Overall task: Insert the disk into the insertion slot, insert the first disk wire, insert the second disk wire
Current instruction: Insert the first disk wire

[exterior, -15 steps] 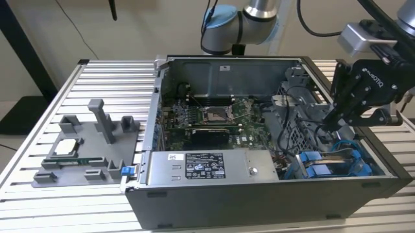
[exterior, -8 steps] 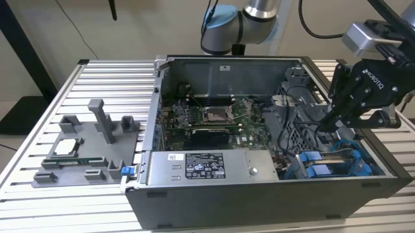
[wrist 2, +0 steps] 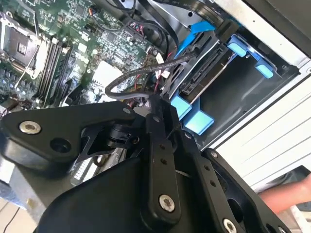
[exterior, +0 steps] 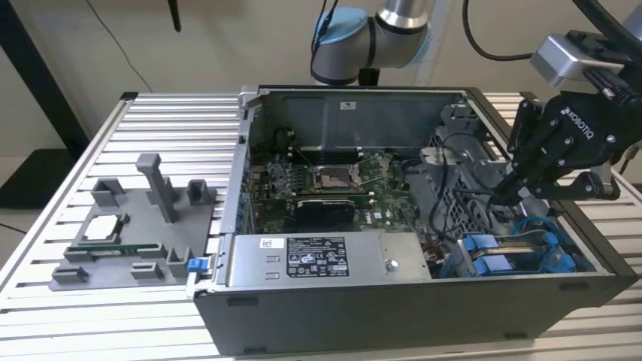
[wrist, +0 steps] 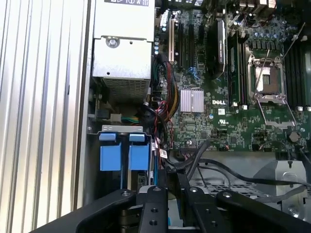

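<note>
Seeing the claw (wrist 2: 155, 103) clenched on a black disk wire (wrist 2: 146, 67), we place the disk (wrist 2: 206, 65) seated in the insertion slot (wrist 2: 238, 97) just beyond it, connector edge facing the claw.

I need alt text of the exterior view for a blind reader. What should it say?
A black gripper reaches down into an open computer case on a slatted metal table, near the insertion slot with blue fittings at the exterior view's right. The motherboard and a grey power-supply box lie inside; a grey parts fixture stands beside the case.
</note>
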You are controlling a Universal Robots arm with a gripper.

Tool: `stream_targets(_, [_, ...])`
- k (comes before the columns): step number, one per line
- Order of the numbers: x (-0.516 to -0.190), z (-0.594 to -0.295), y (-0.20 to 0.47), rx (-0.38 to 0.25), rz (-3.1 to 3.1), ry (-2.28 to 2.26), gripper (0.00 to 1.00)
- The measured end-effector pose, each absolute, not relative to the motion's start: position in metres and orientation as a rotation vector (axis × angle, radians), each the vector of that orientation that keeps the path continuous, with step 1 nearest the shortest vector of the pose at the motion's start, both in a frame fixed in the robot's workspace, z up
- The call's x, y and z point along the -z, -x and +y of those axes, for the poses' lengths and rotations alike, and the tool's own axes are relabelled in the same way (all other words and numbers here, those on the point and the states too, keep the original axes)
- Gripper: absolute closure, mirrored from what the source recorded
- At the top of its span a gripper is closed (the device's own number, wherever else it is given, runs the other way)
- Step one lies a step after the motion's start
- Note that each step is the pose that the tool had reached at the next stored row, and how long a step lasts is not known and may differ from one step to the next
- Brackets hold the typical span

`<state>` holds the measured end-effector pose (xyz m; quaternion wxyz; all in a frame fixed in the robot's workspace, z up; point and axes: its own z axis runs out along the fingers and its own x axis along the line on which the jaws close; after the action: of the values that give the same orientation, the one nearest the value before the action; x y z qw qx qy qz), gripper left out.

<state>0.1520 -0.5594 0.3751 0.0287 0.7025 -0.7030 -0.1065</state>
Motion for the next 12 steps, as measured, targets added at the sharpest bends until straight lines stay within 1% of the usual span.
stream_targets(12, [-0.3648,-0.5618,-0.1546,0.349,-2.158,-2.154,1.0])
